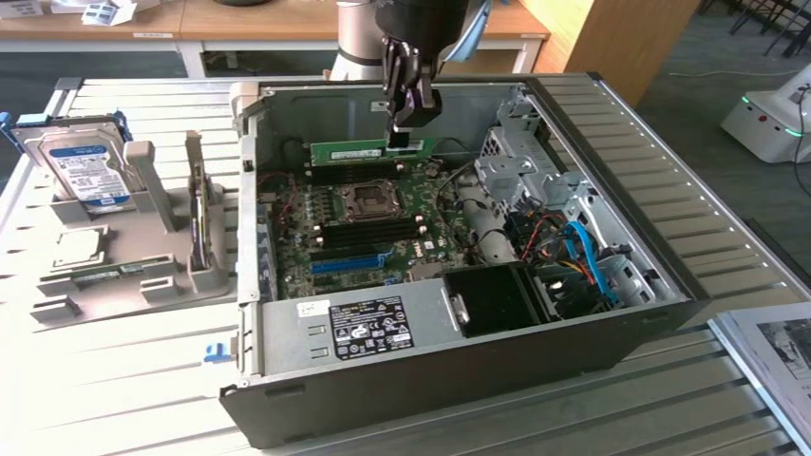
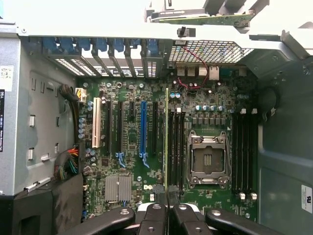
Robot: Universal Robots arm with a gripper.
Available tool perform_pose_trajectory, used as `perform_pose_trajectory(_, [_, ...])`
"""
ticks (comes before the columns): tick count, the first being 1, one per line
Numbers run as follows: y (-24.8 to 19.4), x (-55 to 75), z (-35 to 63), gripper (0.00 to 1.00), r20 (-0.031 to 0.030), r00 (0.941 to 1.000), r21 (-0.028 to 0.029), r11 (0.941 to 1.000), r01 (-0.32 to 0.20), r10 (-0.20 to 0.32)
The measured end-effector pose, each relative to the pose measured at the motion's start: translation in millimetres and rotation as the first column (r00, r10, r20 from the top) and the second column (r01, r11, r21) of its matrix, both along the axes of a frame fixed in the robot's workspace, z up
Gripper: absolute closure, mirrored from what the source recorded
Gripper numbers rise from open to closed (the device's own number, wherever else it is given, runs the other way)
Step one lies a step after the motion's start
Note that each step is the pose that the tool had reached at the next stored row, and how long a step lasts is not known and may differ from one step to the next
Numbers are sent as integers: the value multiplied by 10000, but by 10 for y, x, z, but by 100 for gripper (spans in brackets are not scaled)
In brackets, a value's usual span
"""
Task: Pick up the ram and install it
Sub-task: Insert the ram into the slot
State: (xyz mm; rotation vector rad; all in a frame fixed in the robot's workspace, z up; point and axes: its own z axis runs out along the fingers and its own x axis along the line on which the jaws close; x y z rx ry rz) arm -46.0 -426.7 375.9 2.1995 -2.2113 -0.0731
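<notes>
Standing open on the slatted metal counter point(image 1: 127, 399) is one computer case point(image 1: 481, 380), side panel off, with one motherboard point(image 1: 419, 249) lying flat inside it. The board carries one empty CPU socket point(image 1: 367, 197) point(image 2: 208, 159), with a bank of black memory slots on each side of it; I count four in the bank point(image 2: 243, 149) away from the jaws. In the wrist view one long blue expansion slot point(image 2: 143, 129) and one white slot point(image 2: 96, 122) stand among several black ones, and one square finned heatsink point(image 2: 118, 188) sits near them. Also inside the case are one power supply point(image 1: 367, 328) bearing a black label, one black shroud point(image 1: 500, 299) beside it, and blue cables point(image 1: 590, 256) in the drive-bay corner toward the exterior view's right. One robot arm point(image 1: 380, 43) reaches down into the case. Its jaws are drawn nearly together and clamped on the ram point(image 1: 374, 149) point(image 2: 167, 132), gripping it near one end of its top edge. The green stick is held with its long edge down, level, above the memory bank nearest the power supply, running parallel to those slots. Its lower edge is not in a slot. Outside the case, toward the exterior view's left, one grey holder point(image 1: 171, 256) rests on the counter with one hard drive point(image 1: 83, 171) standing upright in it.
</notes>
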Motion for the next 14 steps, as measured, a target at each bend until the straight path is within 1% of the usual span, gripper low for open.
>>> perform_pose_trajectory(6, [0, 0, -41, 88, 0, 10000, 0, 10000, 0, 0])
perform_pose_trajectory(14, [0, 0, -158, 88, 1, 10000, 0, 10000, 0, 0])
